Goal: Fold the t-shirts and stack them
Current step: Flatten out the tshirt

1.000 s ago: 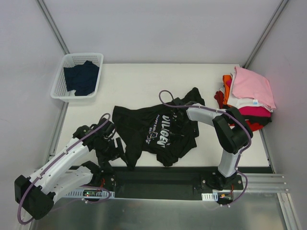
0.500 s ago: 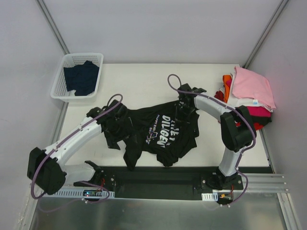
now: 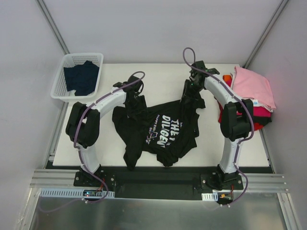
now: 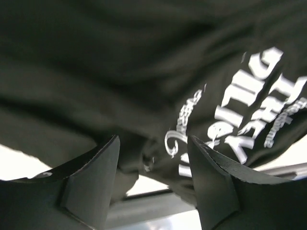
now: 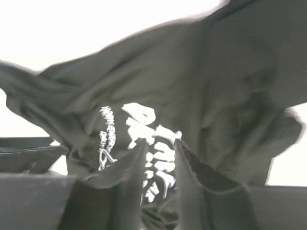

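A black t-shirt (image 3: 158, 130) with white chest lettering lies crumpled mid-table, and it fills the left wrist view (image 4: 144, 72) and the right wrist view (image 5: 201, 86). My left gripper (image 3: 136, 103) hovers over the shirt's far left part. In its wrist view the left gripper (image 4: 153, 143) is open, with cloth just beyond the tips. My right gripper (image 3: 190, 94) is over the shirt's far right corner. Seen from its wrist, the right gripper (image 5: 160, 144) is open by a narrow gap, with the lettering showing through. A stack of folded t-shirts (image 3: 249, 96), pink on top, sits at the table's right edge.
A white basket (image 3: 61, 89) at the far left corner holds a dark navy t-shirt (image 3: 81, 76). Bare table (image 3: 158, 79) lies beyond the black shirt. Grey walls close in on both sides, and a metal rail (image 3: 153, 179) runs along the near edge.
Both arms swung away from the near edge toward the shirt's far side. The right gripper went from shut to slightly open. The shirt's far right corner still lies on the table.
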Controlling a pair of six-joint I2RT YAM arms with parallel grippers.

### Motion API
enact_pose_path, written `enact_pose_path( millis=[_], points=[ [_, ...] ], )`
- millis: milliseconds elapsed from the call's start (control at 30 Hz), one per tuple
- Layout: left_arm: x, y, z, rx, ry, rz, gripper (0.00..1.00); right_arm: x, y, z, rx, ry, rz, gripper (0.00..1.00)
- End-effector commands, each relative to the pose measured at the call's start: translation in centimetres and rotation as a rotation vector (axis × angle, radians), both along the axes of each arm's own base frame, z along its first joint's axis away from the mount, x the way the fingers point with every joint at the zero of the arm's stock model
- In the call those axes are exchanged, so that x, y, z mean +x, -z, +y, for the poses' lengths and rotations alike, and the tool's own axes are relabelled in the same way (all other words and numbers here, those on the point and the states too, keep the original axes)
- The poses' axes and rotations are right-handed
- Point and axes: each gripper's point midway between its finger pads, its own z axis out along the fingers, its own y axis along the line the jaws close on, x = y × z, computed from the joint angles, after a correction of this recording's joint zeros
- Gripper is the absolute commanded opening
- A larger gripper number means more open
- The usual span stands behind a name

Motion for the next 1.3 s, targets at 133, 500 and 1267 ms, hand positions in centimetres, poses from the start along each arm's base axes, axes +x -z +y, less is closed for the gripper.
enact_pose_path(
  millis=[133, 500, 1267],
  points=[
    [6.4, -0.2, 7.4, -0.058, -0.129, -0.027, 0.6, 3.0, -1.1, -8.3, -0.029, 0.16, -0.011, 0.37],
    [7.3, 2.3, 8.2, -0.07, -0.133, 0.029, 0.6, 4.8, 3.7, -7.7, 0.002, 0.16, 0.079, 0.37],
    [13.5, 1.3, 12.6, -0.194, -0.254, -0.029, 0.61, 12.7, 5.0, -12.1, 0.149, 0.338, 0.034, 0.45]
  ],
)
